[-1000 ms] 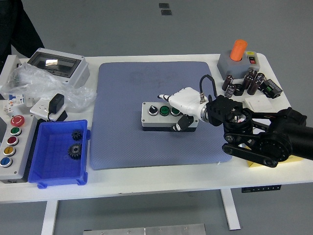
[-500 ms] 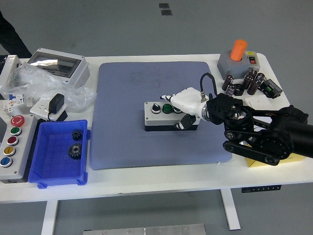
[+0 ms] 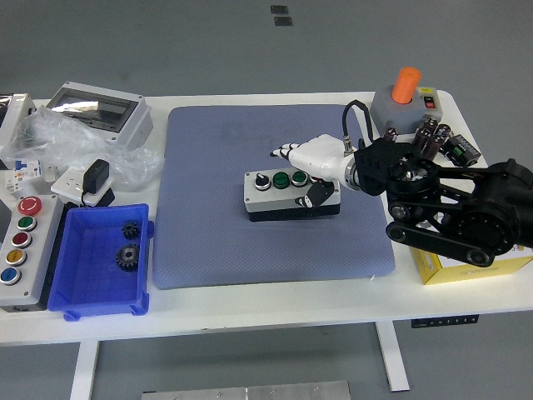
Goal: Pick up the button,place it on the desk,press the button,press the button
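The grey, boxy button box (image 3: 291,193) sits in the middle of the soft, bumpy blue mat (image 3: 250,158) on the white worktop (image 3: 275,304). The right hand (image 3: 312,167), white and smooth, grips its right end. Bare mat lies all around.

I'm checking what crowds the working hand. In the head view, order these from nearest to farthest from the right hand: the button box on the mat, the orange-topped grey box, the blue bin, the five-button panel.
From the right hand:
1. Button box, right under the hand, mid-mat.
2. Orange-topped grey box, far right corner.
3. Blue bin, left of the mat.
4. Five-button panel, at the left edge.
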Robot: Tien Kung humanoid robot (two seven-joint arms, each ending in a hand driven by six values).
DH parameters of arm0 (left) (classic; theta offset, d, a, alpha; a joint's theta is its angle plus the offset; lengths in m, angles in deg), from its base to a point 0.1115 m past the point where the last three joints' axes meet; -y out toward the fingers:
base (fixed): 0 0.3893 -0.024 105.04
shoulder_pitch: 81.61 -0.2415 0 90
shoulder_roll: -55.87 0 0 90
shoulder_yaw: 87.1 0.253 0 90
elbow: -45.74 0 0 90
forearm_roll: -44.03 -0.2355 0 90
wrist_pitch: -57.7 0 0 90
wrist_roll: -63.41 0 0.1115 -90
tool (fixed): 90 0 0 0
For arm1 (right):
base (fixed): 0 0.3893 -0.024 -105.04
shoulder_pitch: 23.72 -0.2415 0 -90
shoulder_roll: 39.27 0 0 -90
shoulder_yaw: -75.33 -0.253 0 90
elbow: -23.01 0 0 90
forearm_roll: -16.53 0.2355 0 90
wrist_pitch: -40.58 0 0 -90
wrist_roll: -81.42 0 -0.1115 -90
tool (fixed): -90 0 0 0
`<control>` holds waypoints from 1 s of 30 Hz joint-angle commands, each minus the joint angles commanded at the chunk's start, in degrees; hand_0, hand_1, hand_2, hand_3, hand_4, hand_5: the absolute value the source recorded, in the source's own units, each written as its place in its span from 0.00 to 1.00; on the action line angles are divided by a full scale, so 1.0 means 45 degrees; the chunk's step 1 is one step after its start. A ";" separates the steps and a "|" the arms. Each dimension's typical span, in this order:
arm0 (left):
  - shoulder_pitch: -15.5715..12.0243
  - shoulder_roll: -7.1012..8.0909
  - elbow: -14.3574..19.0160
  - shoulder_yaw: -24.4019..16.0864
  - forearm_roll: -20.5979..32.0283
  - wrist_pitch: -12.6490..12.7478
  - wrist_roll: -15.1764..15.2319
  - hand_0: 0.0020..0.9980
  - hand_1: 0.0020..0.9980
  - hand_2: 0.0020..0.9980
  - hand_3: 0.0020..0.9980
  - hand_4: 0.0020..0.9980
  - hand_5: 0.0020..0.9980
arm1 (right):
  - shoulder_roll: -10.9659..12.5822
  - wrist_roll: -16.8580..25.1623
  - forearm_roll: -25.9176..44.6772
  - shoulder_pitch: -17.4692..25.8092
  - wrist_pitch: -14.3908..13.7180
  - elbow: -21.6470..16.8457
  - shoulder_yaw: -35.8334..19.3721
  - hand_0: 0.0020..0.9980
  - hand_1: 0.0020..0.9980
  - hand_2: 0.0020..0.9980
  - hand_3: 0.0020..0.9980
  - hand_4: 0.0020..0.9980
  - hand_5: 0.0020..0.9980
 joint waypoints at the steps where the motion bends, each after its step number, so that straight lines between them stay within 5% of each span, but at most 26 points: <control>1: 0.0001 -0.0001 0.0000 -0.0013 -0.0011 -0.0018 -0.0001 0.61 0.52 0.50 0.58 0.46 0.10 | -0.0024 -0.0008 0.0056 0.0025 0.0012 0.0046 -0.0020 0.85 0.85 1.00 1.00 0.70 0.00; 9: -0.0065 -0.0006 0.0000 -0.0076 -0.0049 -0.0147 -0.0037 0.62 0.53 0.50 0.58 0.46 0.09 | 0.0038 -0.0096 0.0225 0.0196 0.0165 0.0020 -0.0020 0.86 0.87 1.00 1.00 0.72 0.00; 19: -0.0102 0.0061 0.0000 -0.0440 -0.0307 -0.0179 0.0074 0.62 0.53 0.50 0.59 0.47 0.07 | 0.1377 -0.1153 0.1517 0.0216 0.0813 -0.1681 -0.1698 0.87 0.88 1.00 1.00 0.74 0.00; 26: -0.0183 0.0029 0.0000 -0.0382 -0.0201 -0.0065 0.0105 0.62 0.53 0.50 0.59 0.47 0.07 | 0.2311 -0.3991 0.2239 0.0514 0.2945 -0.2814 -0.2465 0.87 0.88 1.00 1.00 0.75 0.00; 29: -0.0197 0.0036 0.0000 -0.0338 -0.0137 -0.0044 0.0092 0.62 0.53 0.50 0.59 0.47 0.07 | 0.2297 -0.4149 0.3202 0.0460 0.3970 -0.2857 -0.2364 0.87 0.88 1.00 1.00 0.75 0.00; 30: -0.0188 0.0038 0.0000 -0.0332 -0.0130 -0.0045 0.0093 0.62 0.53 0.50 0.59 0.48 0.07 | 0.2249 -0.4149 0.3550 0.0446 0.4336 -0.2843 -0.2369 0.77 0.75 0.71 1.00 0.58 0.05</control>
